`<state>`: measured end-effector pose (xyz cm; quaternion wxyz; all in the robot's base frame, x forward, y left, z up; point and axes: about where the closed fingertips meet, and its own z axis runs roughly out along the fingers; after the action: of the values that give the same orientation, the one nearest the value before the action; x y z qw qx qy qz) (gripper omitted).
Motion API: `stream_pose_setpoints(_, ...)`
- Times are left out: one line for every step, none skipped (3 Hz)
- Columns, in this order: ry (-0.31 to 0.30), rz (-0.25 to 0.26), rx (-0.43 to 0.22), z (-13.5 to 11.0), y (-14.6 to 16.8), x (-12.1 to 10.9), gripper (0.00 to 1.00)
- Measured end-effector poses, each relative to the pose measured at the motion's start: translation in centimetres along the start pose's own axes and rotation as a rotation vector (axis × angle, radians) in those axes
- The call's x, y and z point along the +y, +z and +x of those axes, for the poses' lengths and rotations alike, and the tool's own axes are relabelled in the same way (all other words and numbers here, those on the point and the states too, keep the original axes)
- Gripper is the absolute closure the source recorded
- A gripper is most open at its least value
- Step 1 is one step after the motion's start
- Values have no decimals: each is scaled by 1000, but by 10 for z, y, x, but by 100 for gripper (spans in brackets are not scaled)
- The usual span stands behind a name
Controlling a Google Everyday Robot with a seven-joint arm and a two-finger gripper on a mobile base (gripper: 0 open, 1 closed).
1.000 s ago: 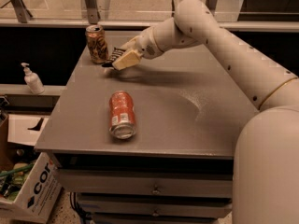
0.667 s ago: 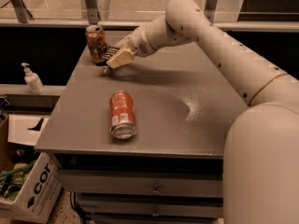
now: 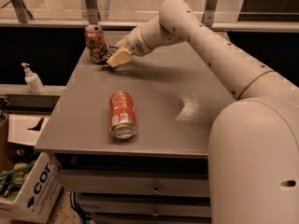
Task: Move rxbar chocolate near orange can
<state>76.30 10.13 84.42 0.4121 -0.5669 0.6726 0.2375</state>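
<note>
Rxbar chocolate [image 3: 109, 53], a flat black wrapper with pale lettering, is clamped in our cream two-finger gripper [image 3: 117, 59] just beside the upright mottled orange can [image 3: 96, 43]; next, we judge, lower it and let go.

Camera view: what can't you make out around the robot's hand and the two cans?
All in the camera view:
- rxbar chocolate: partly hidden by the gripper, beside the orange can; touching the can or not, cannot tell.
- Red can lying mid-table: print too small to read.
- Cardboard box: cut off by left edge.
</note>
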Motion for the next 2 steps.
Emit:
stream_pose_setpoints(7, 12, 16, 6, 5, -7, 100)
stream_pose_setpoints(16, 14, 27, 9, 7, -11, 82)
